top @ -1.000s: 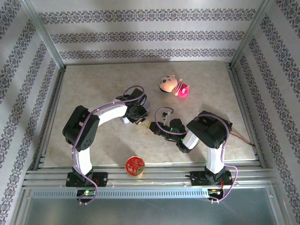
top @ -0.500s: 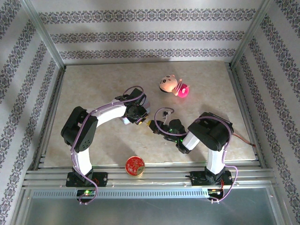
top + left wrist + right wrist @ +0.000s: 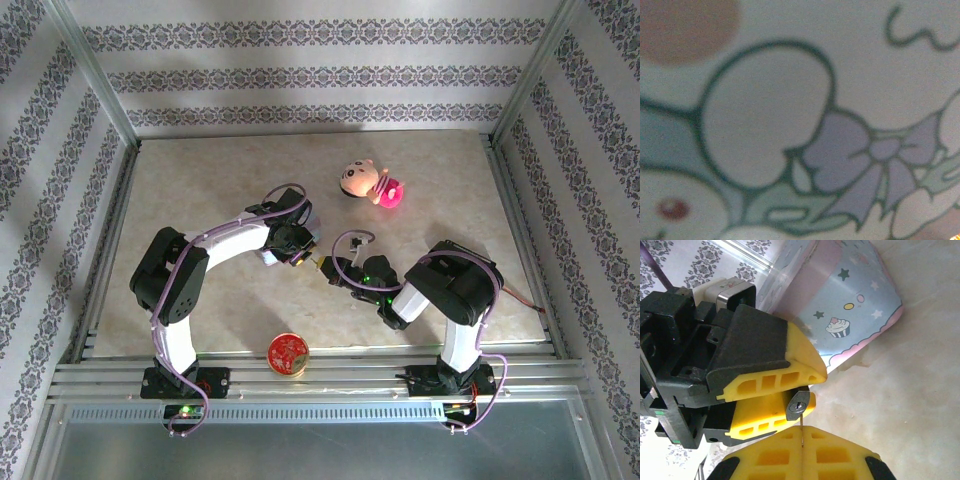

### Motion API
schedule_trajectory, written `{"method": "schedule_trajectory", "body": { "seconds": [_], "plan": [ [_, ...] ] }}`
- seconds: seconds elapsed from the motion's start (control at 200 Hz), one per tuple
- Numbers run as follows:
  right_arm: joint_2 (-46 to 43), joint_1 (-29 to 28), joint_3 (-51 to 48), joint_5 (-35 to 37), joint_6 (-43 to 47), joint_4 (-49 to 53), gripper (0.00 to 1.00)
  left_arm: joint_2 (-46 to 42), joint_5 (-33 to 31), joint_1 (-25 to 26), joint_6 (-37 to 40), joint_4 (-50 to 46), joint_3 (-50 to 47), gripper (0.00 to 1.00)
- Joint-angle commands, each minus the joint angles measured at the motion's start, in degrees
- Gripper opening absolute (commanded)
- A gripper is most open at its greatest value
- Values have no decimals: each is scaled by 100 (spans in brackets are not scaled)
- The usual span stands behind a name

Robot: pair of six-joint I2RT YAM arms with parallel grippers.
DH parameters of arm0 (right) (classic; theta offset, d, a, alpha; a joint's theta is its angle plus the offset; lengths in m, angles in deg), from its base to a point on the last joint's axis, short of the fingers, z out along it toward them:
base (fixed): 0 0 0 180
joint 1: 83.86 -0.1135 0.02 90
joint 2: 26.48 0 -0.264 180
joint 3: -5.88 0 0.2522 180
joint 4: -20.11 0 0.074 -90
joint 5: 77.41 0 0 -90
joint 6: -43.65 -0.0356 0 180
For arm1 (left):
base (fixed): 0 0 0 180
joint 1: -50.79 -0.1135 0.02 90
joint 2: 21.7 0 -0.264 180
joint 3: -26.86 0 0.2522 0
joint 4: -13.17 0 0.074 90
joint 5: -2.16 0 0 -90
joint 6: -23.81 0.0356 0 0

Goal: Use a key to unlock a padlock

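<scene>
Yellow foam pads of the right gripper [image 3: 802, 446] are pressed together on the thin greyish metal key [image 3: 802, 429]. Its blade points straight at the small metal padlock [image 3: 798, 407], of which the silvery keyhole end shows. The left gripper [image 3: 809, 390] is clamped on the padlock just in front of the pale blue rectangular tin [image 3: 850, 305] on the marbled surface [image 3: 920, 390].

In the overhead view the right gripper [image 3: 325, 268] has crept slightly away from the left gripper [image 3: 300, 256] over the last second. The key tip now appears to touch the keyway, so insertion is judged to be starting. The blade must stay in line with the slot before any turn.
</scene>
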State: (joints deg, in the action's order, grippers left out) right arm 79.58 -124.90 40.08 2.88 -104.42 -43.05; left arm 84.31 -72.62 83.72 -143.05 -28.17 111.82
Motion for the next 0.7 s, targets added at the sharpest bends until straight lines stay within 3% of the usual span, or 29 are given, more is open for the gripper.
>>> {"method": "schedule_trajectory", "body": {
  "seconds": [0.0, 0.695],
  "plan": [
    [-55, 7, -41, 209, 122, -253, 0, -58, 358, 73, -519, -89, -38, 21],
    [-125, -12, 12, 251, 79, -253, 0, 90, 442, 73, -708, 8, 26, 21]
  ]
}}
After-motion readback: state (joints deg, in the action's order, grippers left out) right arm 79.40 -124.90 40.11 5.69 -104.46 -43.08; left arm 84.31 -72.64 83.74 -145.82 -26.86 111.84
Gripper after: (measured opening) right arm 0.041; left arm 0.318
